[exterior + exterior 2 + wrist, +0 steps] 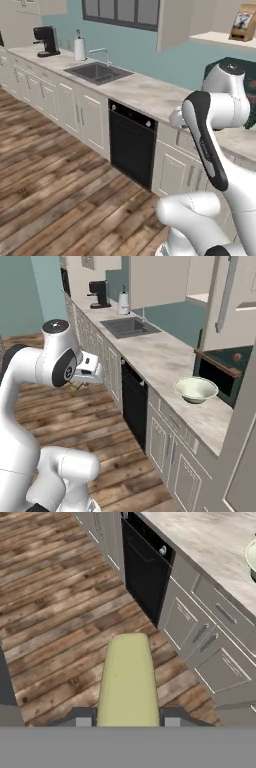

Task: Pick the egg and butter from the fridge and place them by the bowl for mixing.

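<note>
jaws: closing tight on the butter (pixel 127 679), one finger at each long side; fingertips (pixel 80 718) are just peeking out at the stick's near end
gripper: (pixel 127 721) hanging over the wood floor (pixel 55 602), out in front of the cabinets; in the right base view the gripper (pixel 89 372) is sitting just off the counter's front edge, a bit of yellow showing under it
butter: pale yellow stick, long axis running straight away from the hand, far end pointing toward the dishwasher (pixel 145 567)
bowl: (pixel 196 389) sitting on the counter (pixel 160 358), near its front edge, well apart from the gripper; in the hand view its rim (pixel 251 557) is poking in at the far right edge
direction: bowl is lying up and to the right of the stick in the hand view, past the cabinet drawers (pixel 220 642); butter axis is aiming left of it, not at it
height: judging by both views, gripper is hanging above counter level, so the carry is needing a swing across the counter edge
egg: cannot tell where it is; none visible by the bowl
fridge: pale door panel (pixel 240 431) is standing at the right edge, just past the bowl
step: likely carrying butter to the bowl; drop spot is looking like bare counter beside the bowl
</note>
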